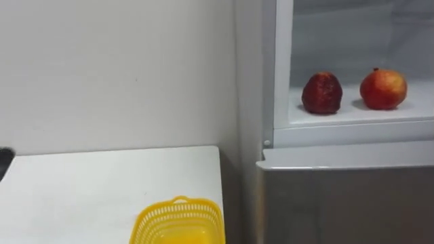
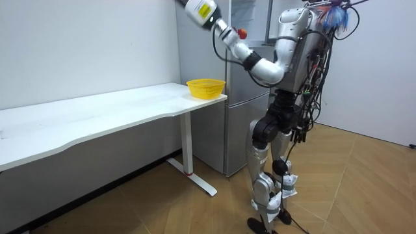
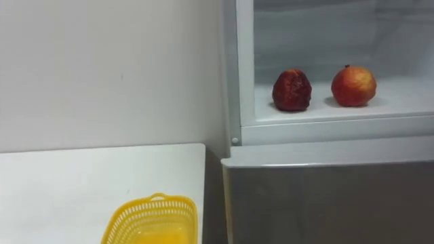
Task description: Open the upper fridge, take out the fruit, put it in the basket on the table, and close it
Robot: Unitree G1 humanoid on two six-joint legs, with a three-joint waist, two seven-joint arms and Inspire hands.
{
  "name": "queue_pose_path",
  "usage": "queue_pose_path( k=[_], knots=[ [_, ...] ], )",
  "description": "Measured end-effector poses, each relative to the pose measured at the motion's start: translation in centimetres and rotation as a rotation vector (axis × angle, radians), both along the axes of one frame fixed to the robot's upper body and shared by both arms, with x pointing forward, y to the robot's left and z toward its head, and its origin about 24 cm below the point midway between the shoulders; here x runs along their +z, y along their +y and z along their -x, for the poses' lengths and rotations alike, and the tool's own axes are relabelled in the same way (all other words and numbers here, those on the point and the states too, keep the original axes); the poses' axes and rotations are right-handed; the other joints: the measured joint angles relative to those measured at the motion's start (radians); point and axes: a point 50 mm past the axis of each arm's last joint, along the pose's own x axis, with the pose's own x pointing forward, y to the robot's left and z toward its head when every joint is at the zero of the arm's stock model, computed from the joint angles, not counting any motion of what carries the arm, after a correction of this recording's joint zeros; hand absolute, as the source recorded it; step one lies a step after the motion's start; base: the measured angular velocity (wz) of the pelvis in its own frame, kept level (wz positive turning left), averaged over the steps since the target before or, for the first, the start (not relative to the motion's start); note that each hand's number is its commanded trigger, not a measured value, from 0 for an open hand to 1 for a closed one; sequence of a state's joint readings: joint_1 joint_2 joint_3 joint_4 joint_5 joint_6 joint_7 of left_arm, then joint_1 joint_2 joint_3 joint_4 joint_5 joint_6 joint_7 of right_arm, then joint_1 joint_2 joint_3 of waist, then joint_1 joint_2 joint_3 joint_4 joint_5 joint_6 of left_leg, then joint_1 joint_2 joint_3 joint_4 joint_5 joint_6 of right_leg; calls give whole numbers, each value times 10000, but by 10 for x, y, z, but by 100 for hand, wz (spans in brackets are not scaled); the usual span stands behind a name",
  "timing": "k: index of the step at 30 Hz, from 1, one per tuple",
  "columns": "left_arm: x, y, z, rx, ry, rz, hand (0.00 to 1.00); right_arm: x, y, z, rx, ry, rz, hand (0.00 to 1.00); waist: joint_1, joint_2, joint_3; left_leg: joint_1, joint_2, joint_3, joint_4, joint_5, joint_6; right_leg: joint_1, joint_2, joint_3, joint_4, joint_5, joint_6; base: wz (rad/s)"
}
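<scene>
The upper fridge compartment (image 1: 352, 125) stands open. On its white shelf lie a dark red wrinkled fruit (image 1: 321, 93) and, to its right, a red-and-yellow pomegranate (image 1: 383, 89), a little apart. A yellow mesh basket (image 1: 180, 220) stands at the near right corner of the white table (image 1: 102, 183), left of the fridge. In the room view I stand facing the fridge (image 2: 237, 97), with my left arm raised high toward the room view's upper left. My left hand (image 2: 179, 2) is cut off by the top edge there.
The grey lower fridge door (image 1: 346, 203) is closed below the shelf. A white wall runs behind the table. A small dark thing (image 1: 4, 163) sits near the table's back edge, at the left border of my left eye view. The wooden floor around me is open.
</scene>
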State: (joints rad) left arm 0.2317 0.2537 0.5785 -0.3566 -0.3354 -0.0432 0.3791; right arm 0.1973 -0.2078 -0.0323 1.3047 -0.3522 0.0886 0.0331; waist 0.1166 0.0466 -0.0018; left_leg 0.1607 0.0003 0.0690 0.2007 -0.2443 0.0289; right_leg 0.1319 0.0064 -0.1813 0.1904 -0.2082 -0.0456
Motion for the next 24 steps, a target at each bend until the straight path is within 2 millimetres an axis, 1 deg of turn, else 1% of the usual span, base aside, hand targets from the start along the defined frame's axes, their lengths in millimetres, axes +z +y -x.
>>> queue_pose_path(
  k=[1, 2, 3, 4, 5, 6, 7, 8, 9, 10, 11, 12, 13, 14, 15, 16, 18, 19, 21, 22, 24],
  knots=[
    [-8, 5, 5, 255, 150, 419, 0, 0, 0, 0, -6, -40, 5, 0, 42, 10, -5, -13, -2, -4, -16, -1, 1, -12, -1, 2, 5, 0, 1, 0],
    [-24, 13, 15, 759, 556, 1184, 0, 0, 0, -2, 29, -125, 11, 0, 44, -12, 3, -93, -15, -64, -33, -5, 8, -44, -28, -104, 13, 2, 4, 14],
    [-40, 19, 23, 1224, 845, 2072, 0, 0, 0, 1, -18, -38, 27, 0, 25, -40, 7, -140, -62, -229, -43, -5, 15, -79, -53, -132, 40, -1, 21, 19],
    [-49, 21, 26, 1476, 938, 2549, 0, 0, 0, 2, -58, 26, 25, 0, 29, -47, -4, -137, -77, -269, -36, -1, 22, -119, -58, -124, 85, -17, 42, 19],
    [-67, 23, 34, 2039, 1238, 3381, 0, 0, 0, 1, -85, 69, 51, 0, 98, -41, -13, -141, -115, -296, -43, 6, 34, -155, -80, -102, 169, -53, 58, 5],
    [-90, 27, 41, 2594, 1773, 4187, 0, 0, -1, -2, -71, 34, 94, 0, 206, -26, -16, -113, -113, -297, -80, 14, 45, -154, -85, -107, 204, -59, 57, 0],
    [-102, 29, 46, 2923, 2137, 4558, 0, 0, -1, -4, -34, -3, 104, 0, 238, -11, -13, -113, -115, -298, -112, 16, 48, -157, -90, -107, 236, -71, 54, -7],
    [-124, 30, 56, 3582, 2682, 5443, 0, 0, 0, -6, 12, -20, 82, 0, 202, -44, -26, -108, -128, -313, -112, 17, 48, -199, -105, -109, 333, -123, 45, 0],
    [-144, 28, 65, 4039, 3281, 6066, 0, 0, 2, -8, 67, -48, 15, 0, 172, -112, -36, -129, -139, -414, -125, 16, 48, -196, -106, -123, 317, -130, 40, 0],
    [-154, 27, 69, 4195, 3661, 6328, 0, 0, 2, -9, 61, -73, -42, 0, 178, -136, -38, -133, -140, -420, -132, 16, 48, -197, -105, -126, 315, -132, 38, 4],
    [-175, 22, 80, 4528, 4386, 7014, 0, 0, 2, -10, -26, -133, -79, 0, 174, -173, -40, -131, -138, -424, -132, 16, 48, -193, -100, -114, 307, -133, 37, 0],
    [-196, 14, 90, 4800, 5160, 7733, 0, 0, 1, -12, -132, -185, -104, 0, 138, -180, -39, -136, -138, -445, -121, 15, 48, -180, -108, -151, 296, -133, 37, 0],
    [-207, 9, 95, 4917, 5622, 8015, 0, 0, 1, -12, -167, -172, -106, 0, 123, -173, -45, -144, -140, -448, -107, 14, 49, -180, -112, -161, 292, -133, 37, 5],
    [-224, -2, 106, 4997, 6597, 8426, 0, -1, 2, -14, -183, -146, -146, 0, 67, -200, -51, -168, -144, -450, -99, 14, 50, -174, -123, -195, 275, -133, 38, 8],
    [-237, -12, 114, 5019, 7364, 8836, 0, -1, 4, -14, -208, -102, -202, 0, 6, -227, -67, -188, -143, -464, -90, 12, 50, -157, -124, -230, 245, -133, 39, 7],
    [-242, -17, 118, 5054, 7653, 8998, 0, -1, 5, -15, -215, -98, -223, 0, 0, -242, -71, -182, -141, -469, -100, 12, 50, -141, -117, -231, 213, -133, 39, 0],
    [-261, -31, 137, 5084, 8762, 9698, 0, -1, 4, -16, -204, -126, -217, 0, 4, -246, -74, -102, -128, -449, -168, 12, 50, -90, -87, -151, 171, -121, 38, -6],
    [-264, -34, 142, 5115, 8966, 9860, 0, -1, 4, -16, -218, -129, -206, 0, 3, -246, -74, -84, -126, -435, -189, 12, 50, -91, -82, -132, 172, -121, 38, -8],
    [-275, -44, 158, 5128, 9657, 10386, 0, -1, 3, -13, -252, -55, -217, 0, -31, -273, -55, -82, -120, -395, -206, 12, 50, -93, -78, -110, 150, -121, 39, -2],
    [-277, -46, 163, 5114, 9880, 10497, 0, -1, 3, -12, -257, -22, -248, 0, -36, -257, -65, -81, -122, -397, -194, 12, 50, -84, -81, -120, 146, -121, 39, 0],
    [-284, -55, 176, 4672, 10933, 10649, 0, -1, 5, -9, -245, 80, -387, 0, -93, -233, -66, -85, -127, -423, -147, 12, 50, -59, -89, -156, 132, -121, 40, 5]
  ],
)
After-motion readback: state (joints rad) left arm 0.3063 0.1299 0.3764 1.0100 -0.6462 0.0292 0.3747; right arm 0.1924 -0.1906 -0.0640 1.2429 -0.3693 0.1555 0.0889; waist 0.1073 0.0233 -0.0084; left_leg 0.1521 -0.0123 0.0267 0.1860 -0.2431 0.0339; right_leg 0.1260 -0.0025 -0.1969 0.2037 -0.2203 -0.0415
